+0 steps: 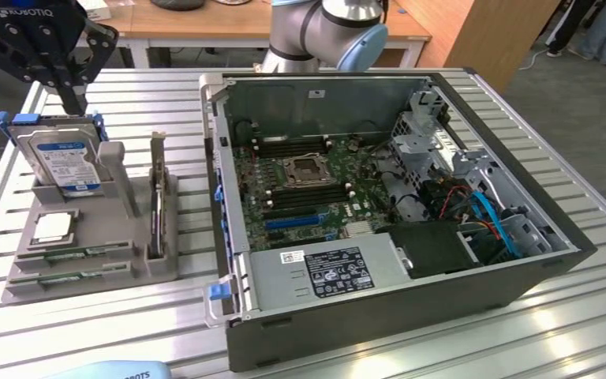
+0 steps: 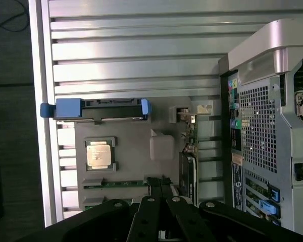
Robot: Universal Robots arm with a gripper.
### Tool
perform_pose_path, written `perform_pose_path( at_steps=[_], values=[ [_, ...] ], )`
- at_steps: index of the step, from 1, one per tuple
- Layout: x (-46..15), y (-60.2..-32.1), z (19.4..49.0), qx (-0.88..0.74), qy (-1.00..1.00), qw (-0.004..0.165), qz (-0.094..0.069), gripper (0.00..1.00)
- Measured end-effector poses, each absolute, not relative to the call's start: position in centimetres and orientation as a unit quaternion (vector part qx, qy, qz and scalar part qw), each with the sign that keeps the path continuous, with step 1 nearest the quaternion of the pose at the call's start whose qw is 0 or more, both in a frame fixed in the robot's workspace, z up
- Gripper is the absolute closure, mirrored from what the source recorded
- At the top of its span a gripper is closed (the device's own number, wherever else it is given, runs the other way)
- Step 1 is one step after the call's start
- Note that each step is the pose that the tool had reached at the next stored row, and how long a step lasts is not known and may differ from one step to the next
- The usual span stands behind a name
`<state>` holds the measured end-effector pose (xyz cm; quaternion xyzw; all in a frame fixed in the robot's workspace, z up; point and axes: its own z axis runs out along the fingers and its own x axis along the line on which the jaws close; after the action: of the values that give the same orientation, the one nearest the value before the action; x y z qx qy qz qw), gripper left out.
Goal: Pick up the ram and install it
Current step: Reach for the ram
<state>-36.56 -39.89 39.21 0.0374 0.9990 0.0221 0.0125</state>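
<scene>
Two green ram sticks (image 1: 80, 253) (image 1: 69, 276) lie flat in slots at the near end of the grey parts holder (image 1: 124, 260), on the exterior view's left. In the wrist view a strip of one ram stick (image 2: 123, 183) shows just beside the fingertips. My black gripper (image 1: 75, 106) hangs above the middle of the holder, on the near side of the hard drive (image 1: 66, 158). Its fingers (image 2: 159, 182) are pressed together with nothing between them. The open computer case (image 1: 387, 181) lies on its side, and the motherboard's dark memory slots (image 1: 301, 192) flank the processor socket.
The holder also carries a silver processor chip (image 1: 53, 227) (image 2: 100, 154) and an upright dark expansion card (image 1: 155, 205) (image 2: 187, 174). The robot's base (image 1: 324, 31) stands behind the case. The ribbed metal table (image 1: 124, 103) runs around the holder and case.
</scene>
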Motion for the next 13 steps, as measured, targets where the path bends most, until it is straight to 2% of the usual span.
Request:
perform_pose_path(
  at_steps=[5, 13],
  values=[
    [-36.6, -40.1, 39.2, 0.037, 0.999, 0.012, 0.022, 0.90],
    [-36.6, -42.1, 39.2, 0.037, 0.999, 0.012, 0.022, 0.90]
  ],
)
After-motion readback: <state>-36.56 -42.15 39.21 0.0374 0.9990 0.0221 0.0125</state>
